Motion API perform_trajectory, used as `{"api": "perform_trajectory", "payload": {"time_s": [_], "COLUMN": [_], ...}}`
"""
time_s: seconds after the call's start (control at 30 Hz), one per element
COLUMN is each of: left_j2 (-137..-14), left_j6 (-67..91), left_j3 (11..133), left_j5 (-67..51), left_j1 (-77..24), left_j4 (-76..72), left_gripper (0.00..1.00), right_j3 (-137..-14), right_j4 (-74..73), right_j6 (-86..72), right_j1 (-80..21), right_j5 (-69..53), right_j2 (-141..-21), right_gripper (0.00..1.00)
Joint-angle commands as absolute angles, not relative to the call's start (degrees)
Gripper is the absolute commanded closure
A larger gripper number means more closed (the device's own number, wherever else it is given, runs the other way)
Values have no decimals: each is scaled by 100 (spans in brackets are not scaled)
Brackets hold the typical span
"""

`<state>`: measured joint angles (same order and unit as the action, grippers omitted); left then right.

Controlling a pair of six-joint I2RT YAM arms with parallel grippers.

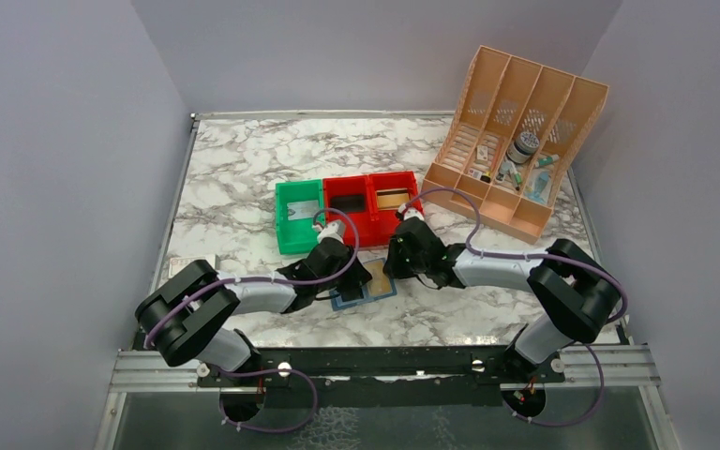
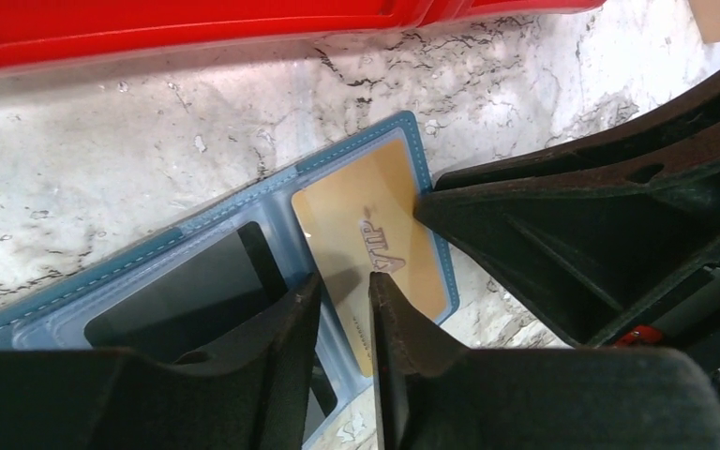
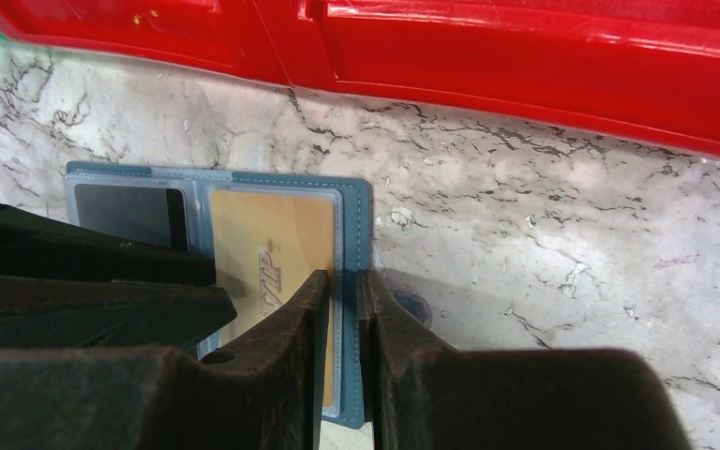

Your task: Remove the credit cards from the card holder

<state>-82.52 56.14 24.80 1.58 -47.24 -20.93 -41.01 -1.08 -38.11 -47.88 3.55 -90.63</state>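
Note:
The card holder (image 1: 370,292) is a blue wallet lying open and flat on the marble, just in front of the red bins. A tan-gold credit card (image 2: 375,197) marked VIP sits in its right panel and also shows in the right wrist view (image 3: 272,234). The left panel shows only a dark window (image 2: 187,281). My left gripper (image 2: 345,281) hovers over the gold card's inner edge by the wallet's spine, its fingers a narrow gap apart and holding nothing. My right gripper (image 3: 342,277) is slightly open, its tips resting on the wallet's blue right border (image 3: 356,216).
Two red bins (image 1: 370,202) and a green bin (image 1: 297,216) stand just behind the wallet; a tan flat item (image 1: 392,199) lies in the right red bin. An orange slotted organiser (image 1: 516,141) is at the back right. A white-and-red flat box (image 1: 192,265) lies at the left.

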Motion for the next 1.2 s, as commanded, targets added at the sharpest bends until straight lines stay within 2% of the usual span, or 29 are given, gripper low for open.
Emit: {"api": "perform_trajectory", "payload": {"time_s": [0.0,0.23,0.4,0.77,0.93,1.17], "left_j2": [-8311,-8387,-8342,-7888,-7921,-7939], "left_j6": [5550,5635,5809,5906,5873,5839], "left_j3": [2520,2466,2341,2141,2177,2224], "left_j5": [348,189,76,41,-50,-297], "left_j1": [-4702,-4702,-4702,-4702,-4693,-4693], "left_j4": [-1629,-1938,-2378,-2672,-2704,-2818], "left_gripper": [68,65,68,75,79,93], "right_j3": [-3768,-3493,-3169,-2898,-2924,-2998], "right_j4": [70,630,1091,1288,1260,1176], "right_j6": [-4115,-4430,-4713,-4773,-4735,-4676], "right_j1": [-4808,-4808,-4808,-4808,-4808,-4808], "right_j5": [-10,-571,-794,-919,-888,-833], "right_j2": [-9165,-9252,-9206,-8909,-8924,-8984], "right_gripper": [83,86,91,92,92,92]}}
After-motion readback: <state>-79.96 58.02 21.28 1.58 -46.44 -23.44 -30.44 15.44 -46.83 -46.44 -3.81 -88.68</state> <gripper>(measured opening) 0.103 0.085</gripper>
